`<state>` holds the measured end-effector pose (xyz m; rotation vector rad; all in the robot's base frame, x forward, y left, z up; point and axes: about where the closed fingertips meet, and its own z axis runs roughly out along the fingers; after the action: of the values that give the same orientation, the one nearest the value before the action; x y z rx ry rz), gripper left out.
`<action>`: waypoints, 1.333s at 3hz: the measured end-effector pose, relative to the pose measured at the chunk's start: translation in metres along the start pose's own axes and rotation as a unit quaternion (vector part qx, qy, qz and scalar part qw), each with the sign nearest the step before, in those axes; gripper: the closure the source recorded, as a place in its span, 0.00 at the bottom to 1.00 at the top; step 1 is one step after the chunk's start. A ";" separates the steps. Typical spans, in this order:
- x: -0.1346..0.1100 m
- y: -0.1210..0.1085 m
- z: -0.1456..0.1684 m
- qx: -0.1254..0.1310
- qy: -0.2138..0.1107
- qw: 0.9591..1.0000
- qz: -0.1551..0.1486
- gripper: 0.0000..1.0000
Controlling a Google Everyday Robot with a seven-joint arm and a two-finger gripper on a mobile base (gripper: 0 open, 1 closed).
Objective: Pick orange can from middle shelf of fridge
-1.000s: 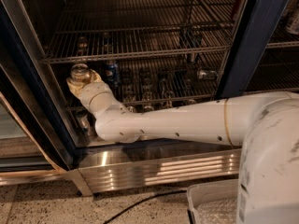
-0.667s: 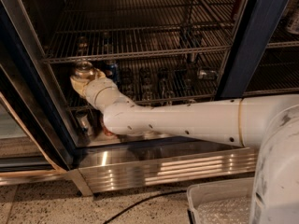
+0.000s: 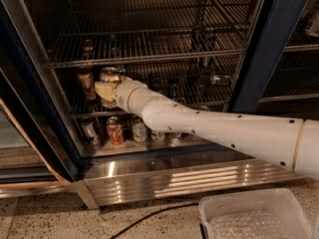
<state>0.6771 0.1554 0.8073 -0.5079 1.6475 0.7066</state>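
Observation:
The fridge [image 3: 271, 44] stands open, and my white arm reaches into its left side. The orange can [image 3: 109, 75], dull gold with a silver lid, stands at the left end of the middle shelf [image 3: 199, 105]. My gripper [image 3: 105, 90] is at the can's body. Its pale fingers [image 3: 101, 89] are closed around the can's middle and hide part of it. A darker amber can [image 3: 85, 82] stands just left of it on the same rack.
Several cans, one of them red [image 3: 115, 131], stand on the steel floor below the rack. Another wire rack [image 3: 149, 56] runs close above the can. The ribbed steel base panel [image 3: 189, 178], a black cable [image 3: 149, 215] and a clear plastic bin [image 3: 254, 218] lie in front.
My gripper and the orange can have shifted right along the middle shelf, uncovering the amber can at the left. The forearm now lies lower and more stretched out.

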 end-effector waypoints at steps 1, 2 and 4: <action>0.024 0.011 -0.007 -0.035 0.052 0.998 0.002 1.00; 0.024 0.013 -0.006 -0.038 0.053 0.998 0.000 1.00; 0.038 0.027 -0.028 -0.066 0.090 0.994 -0.015 1.00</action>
<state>0.6317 0.1575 0.7778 -0.7076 1.7636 0.7681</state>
